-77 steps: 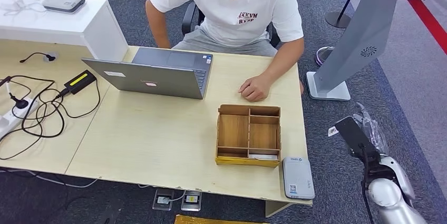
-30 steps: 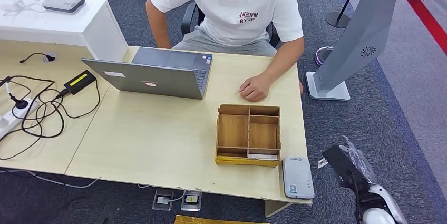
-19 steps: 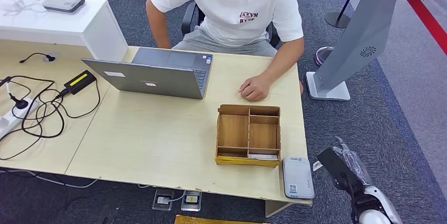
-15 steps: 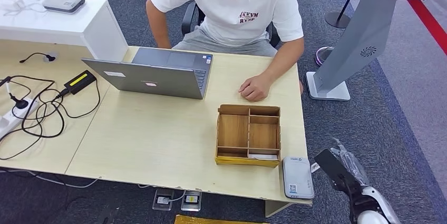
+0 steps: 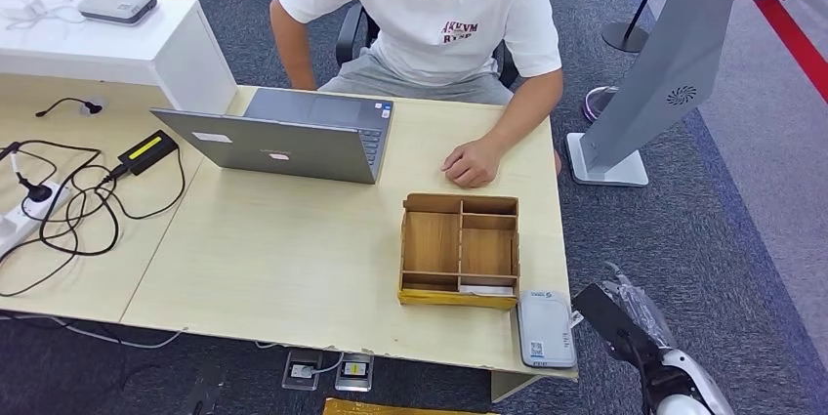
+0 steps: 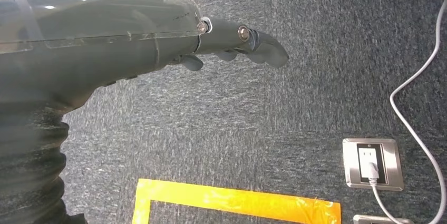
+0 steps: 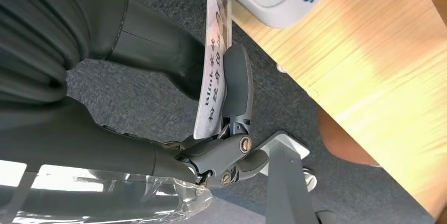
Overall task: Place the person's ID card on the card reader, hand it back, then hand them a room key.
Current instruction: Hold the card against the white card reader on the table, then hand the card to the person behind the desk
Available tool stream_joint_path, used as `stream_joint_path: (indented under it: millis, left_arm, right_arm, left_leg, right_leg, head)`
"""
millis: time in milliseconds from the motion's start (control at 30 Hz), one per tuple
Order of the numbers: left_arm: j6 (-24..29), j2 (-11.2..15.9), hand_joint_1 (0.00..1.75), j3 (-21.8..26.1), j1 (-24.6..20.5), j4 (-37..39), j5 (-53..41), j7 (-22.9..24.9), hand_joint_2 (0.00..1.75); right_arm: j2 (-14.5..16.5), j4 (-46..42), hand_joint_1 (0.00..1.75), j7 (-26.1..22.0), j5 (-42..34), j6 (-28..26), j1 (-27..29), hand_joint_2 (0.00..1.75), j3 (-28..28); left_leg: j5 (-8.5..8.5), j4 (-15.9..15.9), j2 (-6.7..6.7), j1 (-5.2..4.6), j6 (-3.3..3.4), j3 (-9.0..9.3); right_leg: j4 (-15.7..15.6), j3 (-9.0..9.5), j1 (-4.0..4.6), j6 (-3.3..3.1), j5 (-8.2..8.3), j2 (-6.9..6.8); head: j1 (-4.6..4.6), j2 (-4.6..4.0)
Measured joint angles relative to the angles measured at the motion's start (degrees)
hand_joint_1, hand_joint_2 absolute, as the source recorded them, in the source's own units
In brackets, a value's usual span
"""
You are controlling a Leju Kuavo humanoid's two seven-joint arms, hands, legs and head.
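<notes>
Card: I have the thin white printed ID card (image 7: 213, 71) pinched edge-on in the right robot hand (image 7: 221, 108), a dark finger (image 7: 235, 84) flat against one face and the thumb behind the other.
Handling: I judge it light, stiff and slick; it could slide or twist out if I bump an edge. Best held by the end nearest the palm, as now, leaving the free end clear to lay flat.
Card to reader: the free end reaches the corner of the pale grey rounded card reader (image 5: 545, 328), which sits at the near right corner of the light wooden table (image 5: 293, 249). I cannot tell whether they touch.
Right robot hand: in the head view it (image 5: 610, 312) hangs off the table's right edge, just beside the reader.
Left robot hand: the left one (image 6: 232, 45) hangs over grey carpet, fingers loosely curled, holding nothing.
Person: seated at the far side, a hand (image 5: 472, 163) resting on the table beyond the wooden divided tray (image 5: 459, 250).
</notes>
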Motion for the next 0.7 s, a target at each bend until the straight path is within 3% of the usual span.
stream_joint_path:
  millis: [700]
  left_arm:
    - [0.05,-0.29,0.00,-0.43,-0.01,-0.29,0.64,-1.93,1.75]
  right_arm:
    - [-1.44,-0.03,1.75,0.42,-2.45,-3.27,-0.88,1.75,2.42]
  left_leg:
    - [0.00,0.00,0.00,0.00,0.00,-0.01]
  right_leg:
    - [0.00,0.01,0.00,0.00,0.00,0.00]
  head:
    - [0.00,0.00]
